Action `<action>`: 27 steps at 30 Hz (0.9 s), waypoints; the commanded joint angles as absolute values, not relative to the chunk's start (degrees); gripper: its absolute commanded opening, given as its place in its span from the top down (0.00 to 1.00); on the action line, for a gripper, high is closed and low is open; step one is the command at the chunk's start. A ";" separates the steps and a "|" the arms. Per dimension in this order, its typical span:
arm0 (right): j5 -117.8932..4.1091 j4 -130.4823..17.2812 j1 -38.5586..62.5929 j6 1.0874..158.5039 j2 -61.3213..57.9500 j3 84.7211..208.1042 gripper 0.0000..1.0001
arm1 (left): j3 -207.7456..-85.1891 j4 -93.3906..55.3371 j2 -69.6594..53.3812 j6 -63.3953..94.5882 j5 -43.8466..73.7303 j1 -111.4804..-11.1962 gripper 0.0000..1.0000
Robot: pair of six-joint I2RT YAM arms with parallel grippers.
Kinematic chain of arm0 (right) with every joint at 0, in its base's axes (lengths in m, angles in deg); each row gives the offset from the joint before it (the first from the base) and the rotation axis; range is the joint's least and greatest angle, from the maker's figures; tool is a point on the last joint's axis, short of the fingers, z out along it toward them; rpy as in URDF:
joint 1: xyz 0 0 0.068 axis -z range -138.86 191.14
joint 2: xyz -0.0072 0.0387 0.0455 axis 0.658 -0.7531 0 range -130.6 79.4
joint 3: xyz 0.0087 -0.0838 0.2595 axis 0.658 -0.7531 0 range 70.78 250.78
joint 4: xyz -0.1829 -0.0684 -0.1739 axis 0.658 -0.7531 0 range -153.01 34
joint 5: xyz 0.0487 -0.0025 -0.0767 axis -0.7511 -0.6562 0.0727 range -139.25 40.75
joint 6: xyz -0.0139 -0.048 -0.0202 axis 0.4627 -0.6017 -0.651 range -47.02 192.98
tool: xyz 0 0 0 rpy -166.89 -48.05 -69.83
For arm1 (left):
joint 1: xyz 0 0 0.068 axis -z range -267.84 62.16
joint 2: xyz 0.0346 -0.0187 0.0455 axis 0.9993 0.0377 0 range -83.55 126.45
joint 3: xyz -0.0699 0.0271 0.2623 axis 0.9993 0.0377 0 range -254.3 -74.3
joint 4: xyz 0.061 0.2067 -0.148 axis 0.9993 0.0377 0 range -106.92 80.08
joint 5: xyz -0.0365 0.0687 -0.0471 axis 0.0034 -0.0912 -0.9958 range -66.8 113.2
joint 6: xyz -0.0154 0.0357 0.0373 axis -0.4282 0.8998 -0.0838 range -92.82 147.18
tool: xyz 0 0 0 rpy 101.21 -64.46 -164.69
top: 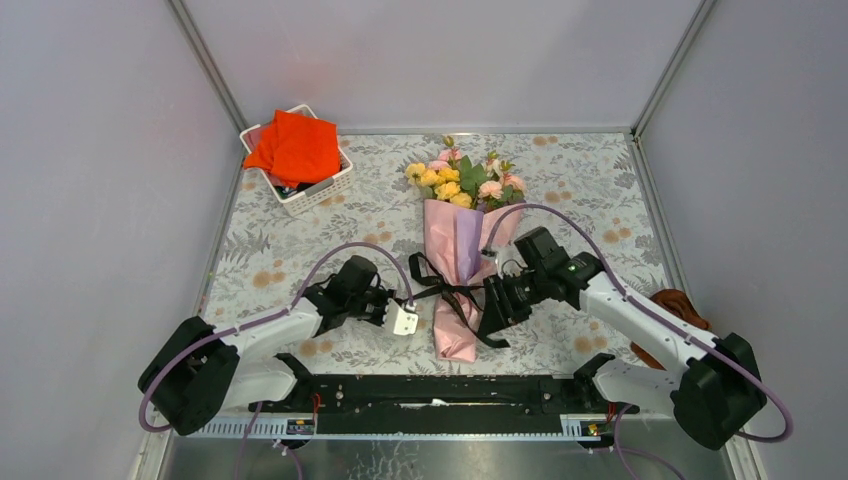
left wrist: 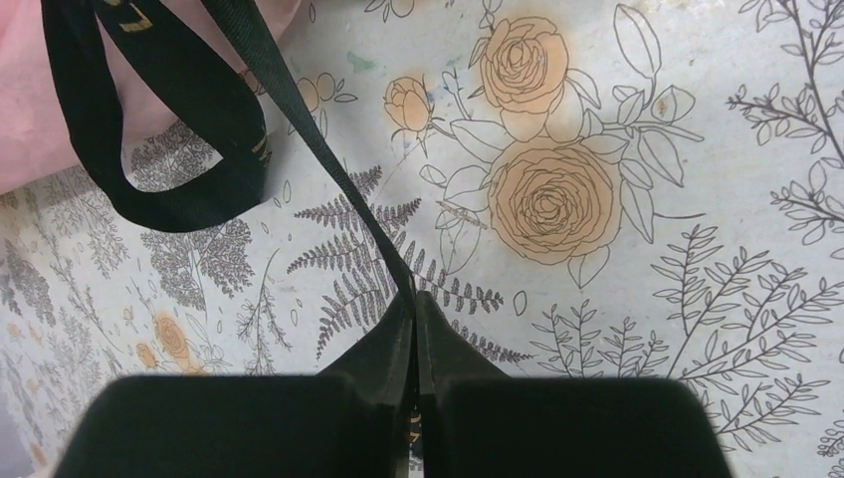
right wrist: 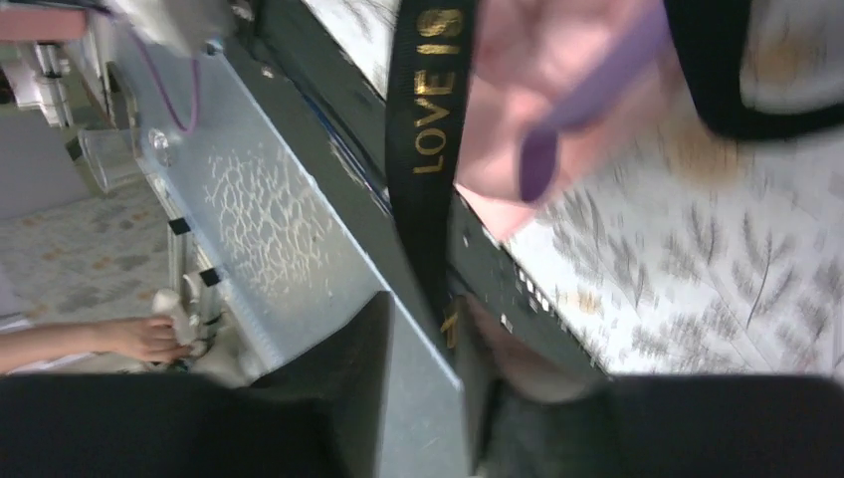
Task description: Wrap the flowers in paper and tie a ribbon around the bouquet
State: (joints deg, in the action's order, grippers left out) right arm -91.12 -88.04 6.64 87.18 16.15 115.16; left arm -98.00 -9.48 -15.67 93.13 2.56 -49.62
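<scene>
The bouquet [top: 458, 245] lies mid-table, a cone of pink and purple paper [top: 447, 235] with the flowers [top: 458, 180] at its far, wide end. The black ribbon [top: 452, 291] is tied round the cone's narrow part, loops out on both sides. My left gripper [top: 400, 300] sits left of the cone, shut on one ribbon strand [left wrist: 299, 129] that runs up to the paper [left wrist: 30, 129]. My right gripper [top: 492, 318] is right of the cone, its jaws a little apart [right wrist: 426, 304]. The lettered ribbon tail [right wrist: 428, 119] hangs to the inner side of one finger [right wrist: 473, 329], beside blurred paper [right wrist: 537, 90].
A white basket [top: 322, 193] holding an orange-red cloth [top: 296, 146] stands at the back left. A brown-red object [top: 676, 300] lies by the right wall. A black rail [top: 430, 392] runs along the near edge. A person's hand [right wrist: 139, 339] shows beyond that edge.
</scene>
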 commanded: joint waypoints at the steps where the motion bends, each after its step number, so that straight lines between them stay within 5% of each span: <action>1: -85.80 -97.58 6.27 85.30 15.15 114.98 0.50 | -98.43 -7.02 -16.45 97.23 0.09 -49.34 0.67; 2: -82.70 -98.60 6.33 84.90 15.78 116.47 0.43 | -99.97 -4.30 -16.53 98.85 -0.57 -49.34 0.46; 4: -74.40 -98.40 7.15 84.95 18.24 119.15 0.34 | -103.46 2.92 -16.41 102.53 -1.45 -49.41 0.26; 10: -64.28 -86.32 14.14 90.06 19.15 114.89 0.21 | -113.70 3.26 -11.64 99.20 -3.54 -56.25 0.09; 12: -66.57 -84.08 14.18 89.39 14.26 114.34 0.05 | -113.55 -6.39 -9.38 95.10 -2.59 -56.68 0.02; 27: -74.55 -70.02 13.62 88.64 -0.24 108.70 0.06 | -115.42 -22.30 7.00 99.01 -4.07 -54.21 0.01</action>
